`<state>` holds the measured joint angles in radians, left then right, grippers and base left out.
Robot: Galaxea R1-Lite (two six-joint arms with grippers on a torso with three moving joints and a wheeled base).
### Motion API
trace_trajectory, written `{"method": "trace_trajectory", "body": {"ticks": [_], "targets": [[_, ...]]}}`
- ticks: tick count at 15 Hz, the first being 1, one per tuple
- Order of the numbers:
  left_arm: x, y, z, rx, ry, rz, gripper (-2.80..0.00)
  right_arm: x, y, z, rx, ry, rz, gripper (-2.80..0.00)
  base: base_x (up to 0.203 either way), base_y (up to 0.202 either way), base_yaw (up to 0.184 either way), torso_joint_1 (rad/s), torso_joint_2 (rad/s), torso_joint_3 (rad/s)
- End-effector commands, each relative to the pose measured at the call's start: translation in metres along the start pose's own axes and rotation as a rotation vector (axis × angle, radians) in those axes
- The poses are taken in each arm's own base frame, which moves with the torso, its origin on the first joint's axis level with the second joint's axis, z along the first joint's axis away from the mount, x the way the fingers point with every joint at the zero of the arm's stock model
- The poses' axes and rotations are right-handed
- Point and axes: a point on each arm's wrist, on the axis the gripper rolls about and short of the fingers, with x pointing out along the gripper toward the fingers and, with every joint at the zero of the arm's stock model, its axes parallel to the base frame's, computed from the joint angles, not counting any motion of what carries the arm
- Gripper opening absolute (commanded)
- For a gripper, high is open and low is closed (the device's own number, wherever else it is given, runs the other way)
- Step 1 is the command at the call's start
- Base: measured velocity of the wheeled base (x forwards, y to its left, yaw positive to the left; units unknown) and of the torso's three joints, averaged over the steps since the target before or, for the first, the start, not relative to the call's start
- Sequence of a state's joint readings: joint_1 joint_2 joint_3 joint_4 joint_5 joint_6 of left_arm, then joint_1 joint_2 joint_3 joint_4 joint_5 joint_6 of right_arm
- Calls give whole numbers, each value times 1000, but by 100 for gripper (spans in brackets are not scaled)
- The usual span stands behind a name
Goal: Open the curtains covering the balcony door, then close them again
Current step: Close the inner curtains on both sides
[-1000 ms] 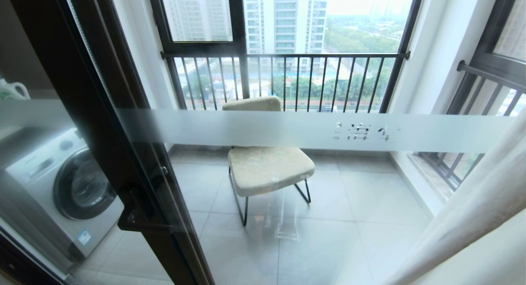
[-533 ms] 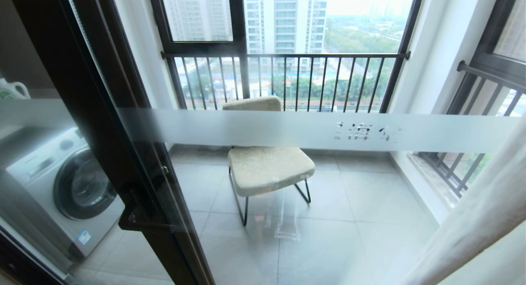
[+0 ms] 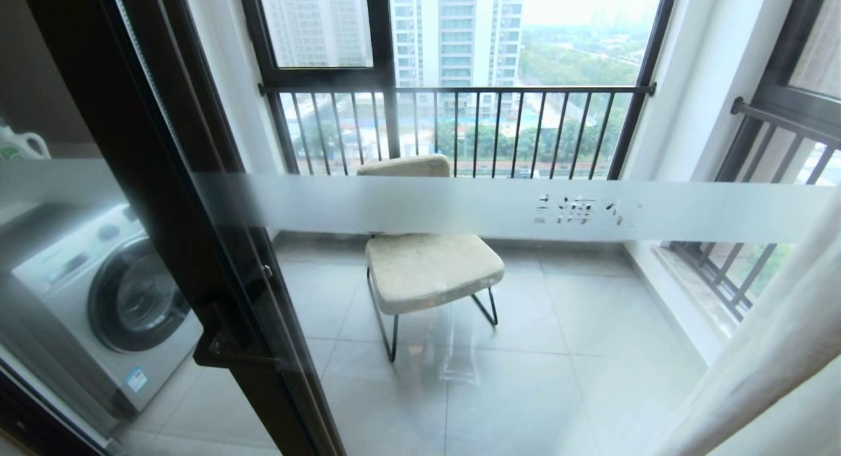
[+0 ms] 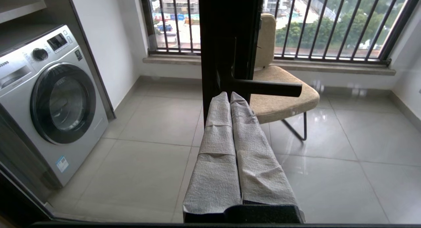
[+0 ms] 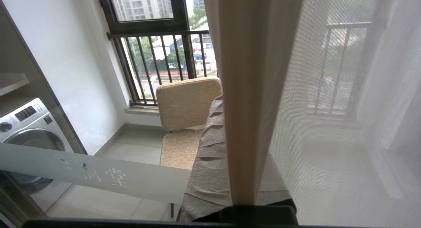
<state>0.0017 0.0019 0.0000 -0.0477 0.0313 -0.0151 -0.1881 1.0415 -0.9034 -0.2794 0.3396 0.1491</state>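
1. Your right claw point(image 5: 230, 123) is clamped on the beige edge fold of the pale cream-white fabric curtains point(image 5: 256, 90), bunched at the right.
2. Your left claw point(image 4: 230, 98) is closed, empty, near the black-framed glass balcony door point(image 3: 164, 180) handle point(image 4: 263, 87).

A cream cushioned chair point(image 3: 427, 262) on thin black legs stands mid-balcony on grey floor tiles point(image 3: 565, 390); a front-loading washing machine point(image 3: 108, 298) sits left; black railing bars point(image 3: 460, 131) line the far window.
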Motion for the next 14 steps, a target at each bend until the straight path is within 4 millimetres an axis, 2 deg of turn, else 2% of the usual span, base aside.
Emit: {"method": "trace_trajectory", "body": {"ticks": [1,14], "targets": [[0,0,0,0,0,1,-280,1,0,0,2,2,2,-280,2,101,-12,-6,-1,6],[0,0,0,-6,0,2,-280,2,-1,-1,2,6,1,-280,0,185,-1,3,3,2]]}}
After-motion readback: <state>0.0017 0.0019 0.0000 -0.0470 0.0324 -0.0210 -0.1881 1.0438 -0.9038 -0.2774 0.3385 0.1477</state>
